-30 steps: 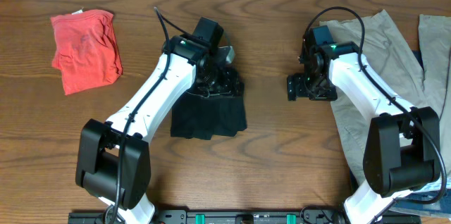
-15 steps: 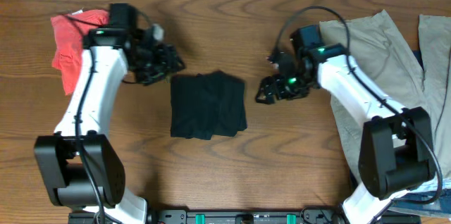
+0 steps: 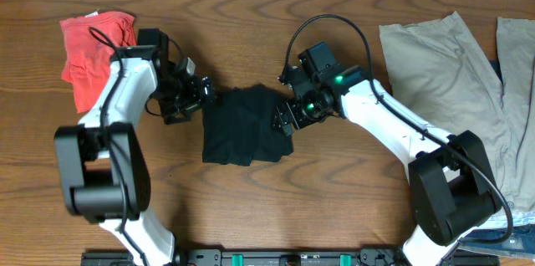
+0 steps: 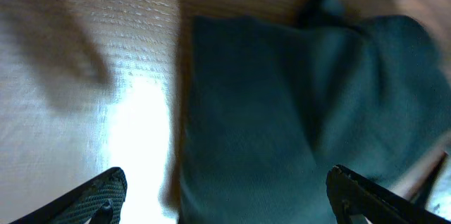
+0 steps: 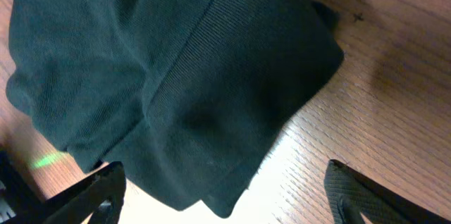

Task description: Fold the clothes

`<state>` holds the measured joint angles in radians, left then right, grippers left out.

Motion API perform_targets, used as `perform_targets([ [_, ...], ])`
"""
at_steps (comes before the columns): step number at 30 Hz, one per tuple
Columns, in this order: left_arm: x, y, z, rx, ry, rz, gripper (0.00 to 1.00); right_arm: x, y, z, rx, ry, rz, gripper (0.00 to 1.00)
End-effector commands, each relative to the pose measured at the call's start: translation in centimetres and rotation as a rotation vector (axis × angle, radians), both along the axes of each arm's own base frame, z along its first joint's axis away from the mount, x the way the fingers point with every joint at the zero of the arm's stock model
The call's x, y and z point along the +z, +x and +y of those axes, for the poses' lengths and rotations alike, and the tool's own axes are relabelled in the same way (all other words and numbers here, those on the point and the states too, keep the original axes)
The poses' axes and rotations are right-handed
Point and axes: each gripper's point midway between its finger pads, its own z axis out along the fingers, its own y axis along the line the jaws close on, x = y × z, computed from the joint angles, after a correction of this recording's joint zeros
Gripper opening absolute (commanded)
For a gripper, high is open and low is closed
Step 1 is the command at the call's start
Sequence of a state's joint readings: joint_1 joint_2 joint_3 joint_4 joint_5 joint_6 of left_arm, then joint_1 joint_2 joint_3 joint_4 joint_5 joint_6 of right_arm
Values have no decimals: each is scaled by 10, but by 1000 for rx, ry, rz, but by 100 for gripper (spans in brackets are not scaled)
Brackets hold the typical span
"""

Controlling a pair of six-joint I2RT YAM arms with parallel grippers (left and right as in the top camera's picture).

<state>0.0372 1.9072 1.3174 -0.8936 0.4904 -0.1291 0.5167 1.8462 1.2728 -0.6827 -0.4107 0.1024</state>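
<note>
A folded black garment (image 3: 247, 128) lies on the wooden table at the centre. My left gripper (image 3: 201, 99) is open at the garment's upper left corner; in the left wrist view the dark cloth (image 4: 282, 118) fills the space between the spread fingers (image 4: 225, 199). My right gripper (image 3: 284, 117) is open at the garment's upper right edge; in the right wrist view the folded cloth (image 5: 162, 76) and its corner lie between the wide fingers (image 5: 225, 196). Neither gripper holds cloth.
A folded red garment (image 3: 100, 57) lies at the far left. Beige trousers (image 3: 451, 90) are spread at the right, with more beige cloth (image 3: 517, 57) at the right edge. The table's front edge has a black rail (image 3: 276, 258).
Both arms have moved left. The left gripper moved from above the black garment to the garment's left corner, the right gripper to its right edge.
</note>
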Motion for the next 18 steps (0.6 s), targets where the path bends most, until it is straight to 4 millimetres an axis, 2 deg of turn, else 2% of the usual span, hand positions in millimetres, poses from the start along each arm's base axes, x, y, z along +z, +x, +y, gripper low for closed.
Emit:
perform_targets([
  [1,-24,0,-3,-27,-7,33,93,-8,-1,-1,-32,-29,10,87],
  [5,-39,0,-25,-56,-118,56,97,-11,-1,-5,-44,-53,14,86],
  [7,-39,-2,-39,-92,-204,54,79,-13,0,-9,-51,-75,11,86],
  [9,-35,-2,-47,-127,-259,33,54,-16,0,-15,-62,-104,10,84],
  [12,-32,0,-46,-167,-268,-5,14,-18,1,-25,-86,-143,15,84],
  [13,-30,2,-44,-164,-267,-12,8,-19,2,-28,-91,-151,15,83],
  [14,-28,3,-42,-158,-266,-19,6,-20,3,-31,-97,-161,14,83],
  [16,-22,9,-35,-145,-254,-42,6,-20,5,-35,-109,-171,14,83],
  [18,-17,20,-17,-115,-190,-71,6,-21,7,-41,-130,-179,21,83],
])
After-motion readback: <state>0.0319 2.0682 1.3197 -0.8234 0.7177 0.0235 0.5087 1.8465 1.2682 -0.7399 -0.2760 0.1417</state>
